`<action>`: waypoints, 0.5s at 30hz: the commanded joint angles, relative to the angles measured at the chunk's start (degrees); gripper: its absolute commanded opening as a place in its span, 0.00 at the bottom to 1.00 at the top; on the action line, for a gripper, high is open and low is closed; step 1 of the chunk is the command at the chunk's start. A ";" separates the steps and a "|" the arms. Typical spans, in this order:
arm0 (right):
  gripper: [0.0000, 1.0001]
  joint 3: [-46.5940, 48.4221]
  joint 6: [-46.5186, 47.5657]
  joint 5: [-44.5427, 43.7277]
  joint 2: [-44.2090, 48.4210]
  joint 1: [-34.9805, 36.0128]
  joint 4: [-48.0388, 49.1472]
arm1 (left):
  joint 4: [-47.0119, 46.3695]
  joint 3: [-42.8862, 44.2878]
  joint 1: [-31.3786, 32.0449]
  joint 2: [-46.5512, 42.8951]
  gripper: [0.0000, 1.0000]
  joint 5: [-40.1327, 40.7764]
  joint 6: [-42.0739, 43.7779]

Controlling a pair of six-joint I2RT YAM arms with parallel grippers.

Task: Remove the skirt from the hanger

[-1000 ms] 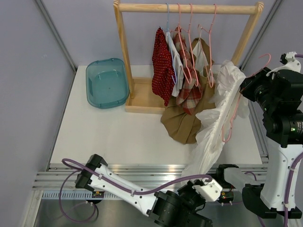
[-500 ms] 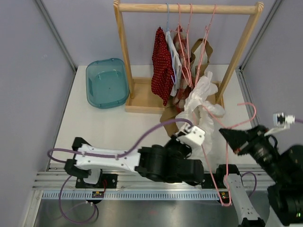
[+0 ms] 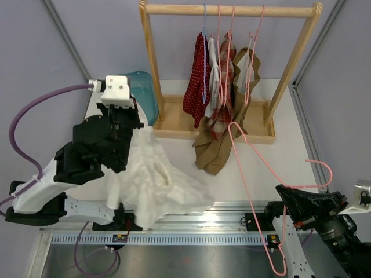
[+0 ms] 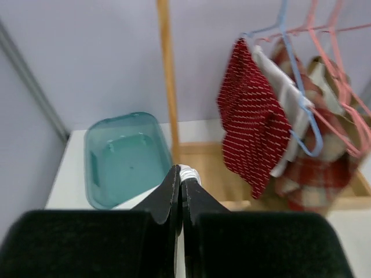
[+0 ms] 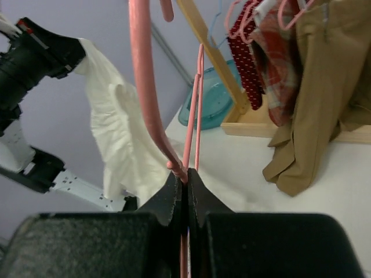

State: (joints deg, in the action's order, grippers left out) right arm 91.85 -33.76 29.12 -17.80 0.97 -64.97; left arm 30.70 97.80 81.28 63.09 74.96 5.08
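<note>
The white skirt [image 3: 156, 182] hangs from my left gripper [image 3: 134, 113] at the left and drapes down onto the table's near edge. In the left wrist view the left gripper [image 4: 181, 174] is shut on a pinch of the white fabric [image 4: 189, 172]. The pink hanger [image 3: 249, 174] is bare, clear of the skirt, and stretches from the table's middle to the near right. My right gripper [image 3: 284, 194] is shut on it; in the right wrist view the right gripper [image 5: 186, 175] pinches the hanger's wire [image 5: 145, 98], with the skirt [image 5: 124, 145] off to the left.
A wooden rack [image 3: 232, 10] at the back holds a red dotted garment [image 3: 196, 87], a plaid one and a tan one [image 3: 215, 147] that trails onto the table. A teal tub [image 3: 145, 90] sits at the back left, partly behind my left arm.
My left gripper has swung from the middle to the far left, pulling the skirt off the hanger. The right arm has moved toward the near side with the bare hanger.
</note>
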 commanded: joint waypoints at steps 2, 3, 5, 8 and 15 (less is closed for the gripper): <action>0.00 -0.18 4.31 -9.42 -3.99 -0.09 -2.18 | -3.38 7.72 -16.35 3.79 0.00 -9.63 7.93; 0.00 -0.62 4.75 -9.96 -4.08 -0.09 -2.18 | -2.49 9.76 -19.37 4.75 0.00 -14.09 7.49; 0.00 -1.94 5.02 -10.93 -4.08 -0.01 -2.09 | -0.73 17.37 -27.96 8.88 0.00 -20.42 7.31; 0.00 -2.91 6.16 -12.59 -4.26 0.17 -2.44 | -0.46 27.59 -36.85 17.39 0.00 -25.99 9.76; 0.00 -5.28 8.80 -18.23 -4.26 0.70 -6.48 | -23.09 43.63 -48.04 32.70 0.00 -29.08 26.28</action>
State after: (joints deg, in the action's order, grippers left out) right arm 87.88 -27.18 14.68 -20.86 1.23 -70.41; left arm 23.55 140.09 36.82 92.97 50.09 20.47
